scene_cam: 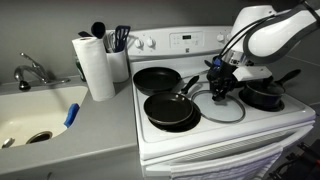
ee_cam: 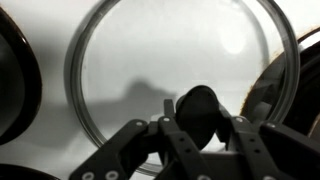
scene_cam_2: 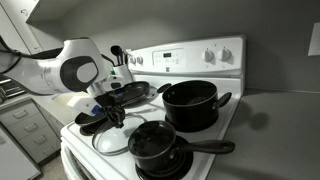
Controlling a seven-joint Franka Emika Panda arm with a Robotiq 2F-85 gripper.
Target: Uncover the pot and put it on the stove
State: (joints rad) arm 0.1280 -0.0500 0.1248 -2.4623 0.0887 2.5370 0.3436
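Observation:
The wide black pot (scene_cam: 155, 78) stands uncovered on a back burner of the white stove (scene_cam: 230, 135); it also shows in an exterior view (scene_cam_2: 190, 103). Its clear-glass lid (scene_cam: 236, 110) lies flat and low over the stove's front area, well apart from the pot, also seen in an exterior view (scene_cam_2: 115, 140). My gripper (scene_cam: 218, 88) hangs straight above the lid in both exterior views (scene_cam_2: 112, 112). In the wrist view the gripper (ee_cam: 200, 125) is shut on the lid's black knob (ee_cam: 198, 105), with the glass (ee_cam: 150, 60) over white stove surface. I cannot tell whether the lid touches the stove.
A black saucepan with a long handle (scene_cam: 170, 108) sits in front of the pot (scene_cam_2: 155, 148). A black frying pan (scene_cam: 262, 95) sits beyond the lid. A paper towel roll (scene_cam: 97, 68), a utensil holder (scene_cam: 118, 62) and a sink (scene_cam: 35, 115) are on the counter beside the stove.

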